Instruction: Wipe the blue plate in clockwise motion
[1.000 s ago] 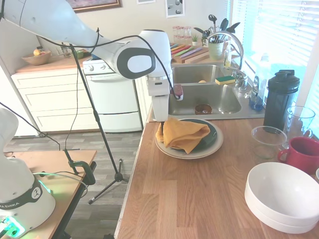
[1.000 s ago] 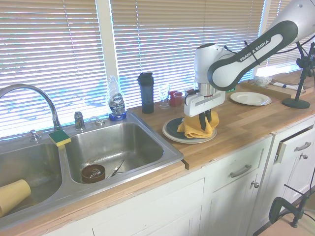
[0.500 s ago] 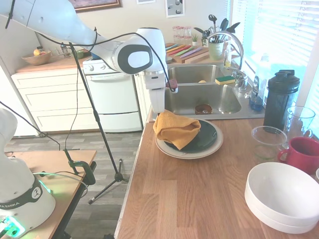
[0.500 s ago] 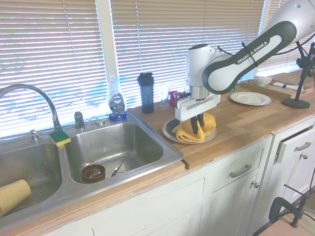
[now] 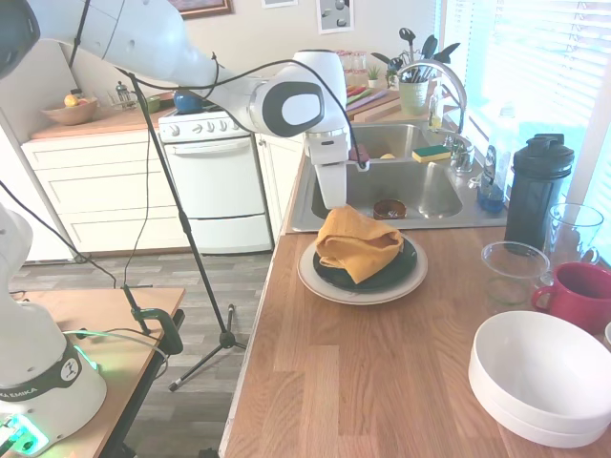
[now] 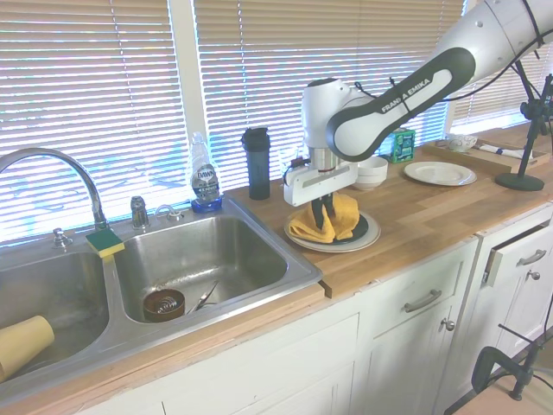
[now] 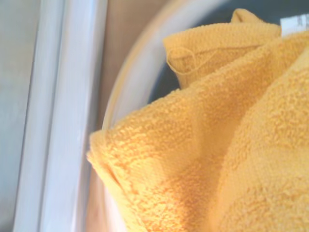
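The blue plate (image 5: pixel 397 268) (image 6: pixel 363 231) lies on a wider cream plate (image 5: pixel 355 294) (image 6: pixel 347 247) on the wooden counter, close to the sink. A crumpled yellow cloth (image 5: pixel 355 243) (image 6: pixel 339 214) covers most of the blue plate's left and back part. My gripper (image 5: pixel 335 207) (image 6: pixel 321 213) points straight down at the plate's sink-side rim, shut on the cloth's top fold. The wrist view is filled by the yellow cloth (image 7: pixel 217 145), with a strip of blue plate (image 7: pixel 164 82) and the cream plate's rim (image 7: pixel 123 92) beside it.
The steel sink (image 5: pixel 406 194) (image 6: pixel 207 259) starts just behind the plates. To the right stand a glass bowl (image 5: pixel 511 269), a red mug (image 5: pixel 582 294), a black shaker bottle (image 5: pixel 537 186) and stacked white bowls (image 5: pixel 539 377). The counter's edge (image 5: pixel 272 315) drops off on the left.
My gripper has swept from the plate's counter-edge side round to its sink-side rim, dragging the cloth with it. More of the blue plate's front now shows.
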`<control>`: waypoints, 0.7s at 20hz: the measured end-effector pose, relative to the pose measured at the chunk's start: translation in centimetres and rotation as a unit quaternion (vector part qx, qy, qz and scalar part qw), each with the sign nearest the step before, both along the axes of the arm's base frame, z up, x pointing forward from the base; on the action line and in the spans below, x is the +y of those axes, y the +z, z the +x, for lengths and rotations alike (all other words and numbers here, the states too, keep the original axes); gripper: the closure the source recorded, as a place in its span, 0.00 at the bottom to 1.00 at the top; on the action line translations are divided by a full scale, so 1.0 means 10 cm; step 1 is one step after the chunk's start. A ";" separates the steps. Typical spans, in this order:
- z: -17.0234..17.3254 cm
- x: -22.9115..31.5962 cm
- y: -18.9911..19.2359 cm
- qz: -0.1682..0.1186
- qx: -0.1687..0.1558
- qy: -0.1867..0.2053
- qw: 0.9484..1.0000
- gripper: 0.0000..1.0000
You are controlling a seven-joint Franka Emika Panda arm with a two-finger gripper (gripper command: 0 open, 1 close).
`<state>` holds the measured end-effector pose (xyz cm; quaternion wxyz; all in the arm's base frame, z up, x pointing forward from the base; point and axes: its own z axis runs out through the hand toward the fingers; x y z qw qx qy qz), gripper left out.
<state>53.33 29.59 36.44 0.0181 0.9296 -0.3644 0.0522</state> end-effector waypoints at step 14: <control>0.51 -0.68 -0.01 -0.005 0.000 -0.057 0.998 1.00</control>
